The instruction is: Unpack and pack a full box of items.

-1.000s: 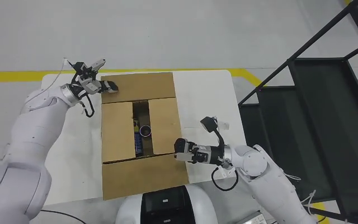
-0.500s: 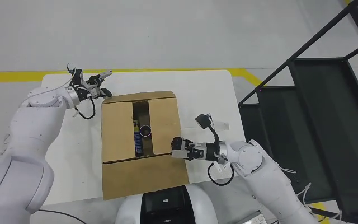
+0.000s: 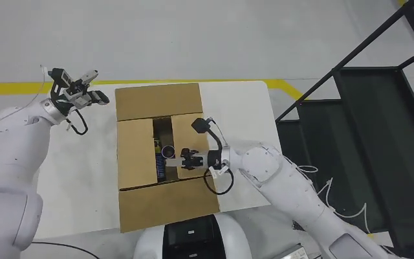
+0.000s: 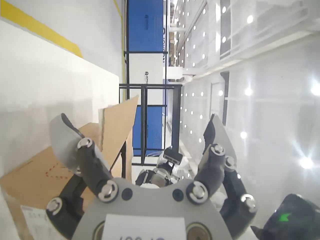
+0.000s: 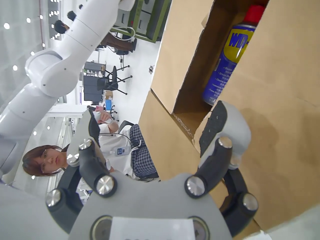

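One can [image 5: 233, 58] in box [image 5: 275, 76], near right fingers [image 5: 217, 126]

I see my right gripper [image 5: 153, 122] spread wide at the cardboard box [image 5: 280, 81], one finger [image 5: 220, 123] over a flap's corner. A blue spray can [image 5: 231, 61] with a red cap lies inside.
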{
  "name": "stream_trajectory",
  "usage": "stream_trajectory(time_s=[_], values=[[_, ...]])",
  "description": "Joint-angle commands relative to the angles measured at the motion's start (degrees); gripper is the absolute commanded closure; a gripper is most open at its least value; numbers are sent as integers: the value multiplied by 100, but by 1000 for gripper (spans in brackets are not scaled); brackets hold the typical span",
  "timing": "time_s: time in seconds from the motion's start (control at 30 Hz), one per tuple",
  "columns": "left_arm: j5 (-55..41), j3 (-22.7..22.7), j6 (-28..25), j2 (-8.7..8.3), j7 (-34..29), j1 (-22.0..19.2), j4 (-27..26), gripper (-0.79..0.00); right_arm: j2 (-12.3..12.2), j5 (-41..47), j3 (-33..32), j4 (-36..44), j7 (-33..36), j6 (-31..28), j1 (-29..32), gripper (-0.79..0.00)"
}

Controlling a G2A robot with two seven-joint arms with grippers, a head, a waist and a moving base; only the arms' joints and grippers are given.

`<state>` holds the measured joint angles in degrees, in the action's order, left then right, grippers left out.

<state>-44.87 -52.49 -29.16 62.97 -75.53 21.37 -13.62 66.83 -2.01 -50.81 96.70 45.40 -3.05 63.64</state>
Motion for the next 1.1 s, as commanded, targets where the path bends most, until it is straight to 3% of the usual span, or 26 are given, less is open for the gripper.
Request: stream_trajectory(time_s=[0.0, 0.1, 0.23, 0.33, 0.77, 0.9, 1.07], values=[[204, -18, 228, -131, -188, 115, -341, -785, 75, -3, 262, -68, -68, 211, -152, -785], [487, -94, 467, -358, -428, 416, -1068, -785, 176, 200, 499, -216, -122, 324, -303, -785], [804, -349, 574, -718, -536, 1082, -2399, -785, 290, 1006, 613, -459, -138, 16, -327, -785], [820, -677, 623, -987, -585, 1639, -3390, -785, 299, 1077, 609, -515, -120, -37, -342, -785], [815, -720, 623, -1016, -585, 1702, -3478, -785, 299, 1077, 609, -515, -120, -37, -342, -785], [905, -782, 583, -1048, -542, 1891, -3830, -785, 312, 1081, 588, -487, -303, 259, -306, -785], [967, -1153, 591, -1229, -551, 2212, -4497, -785, 407, 1174, 721, -620, -578, 916, -427, -785]])
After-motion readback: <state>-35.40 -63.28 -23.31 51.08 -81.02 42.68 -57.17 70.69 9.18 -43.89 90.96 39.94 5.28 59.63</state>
